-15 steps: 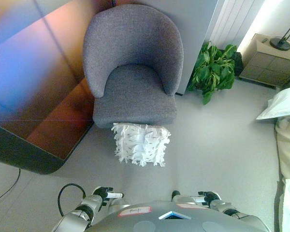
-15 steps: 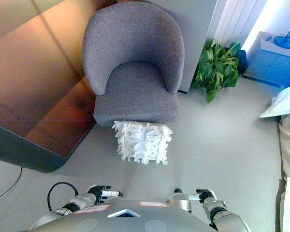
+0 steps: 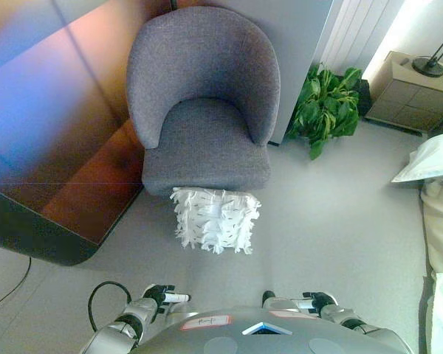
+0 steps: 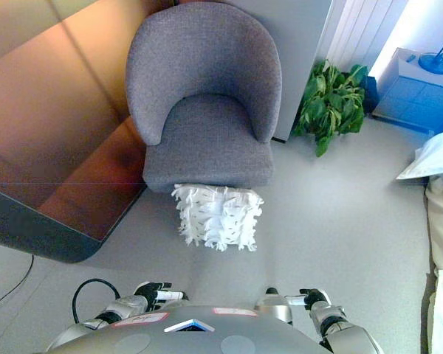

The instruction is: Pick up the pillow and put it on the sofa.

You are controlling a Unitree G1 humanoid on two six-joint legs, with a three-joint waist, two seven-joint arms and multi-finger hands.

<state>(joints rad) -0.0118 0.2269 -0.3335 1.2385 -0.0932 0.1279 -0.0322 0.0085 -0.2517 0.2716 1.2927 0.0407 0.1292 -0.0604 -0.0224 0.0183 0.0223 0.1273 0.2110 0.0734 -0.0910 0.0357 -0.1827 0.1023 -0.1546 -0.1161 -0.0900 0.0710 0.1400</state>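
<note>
Pillow (image 3: 215,220): white, tufted, on the floor at frame centre, touching the front edge of the sofa.
Sofa (image 3: 203,103): grey, upper centre, seat bare.
Left hand (image 3: 161,296): bottom left of centre, fingers open, holding nothing.
Right hand (image 3: 317,301): bottom right of centre, fingers open, holding nothing.
Plant (image 3: 326,105): upper right, beside the sofa.

Daylight pours in from my upper right, washing out the nightstand (image 3: 412,92) and the bedding (image 3: 434,158) along that edge. The grey floor (image 3: 332,214) is evenly lit and bright. The armchair (image 3: 203,103) casts only a soft shadow beneath its front. The glossy panel (image 3: 55,125) on my left carries broad reflected sheen.
</note>
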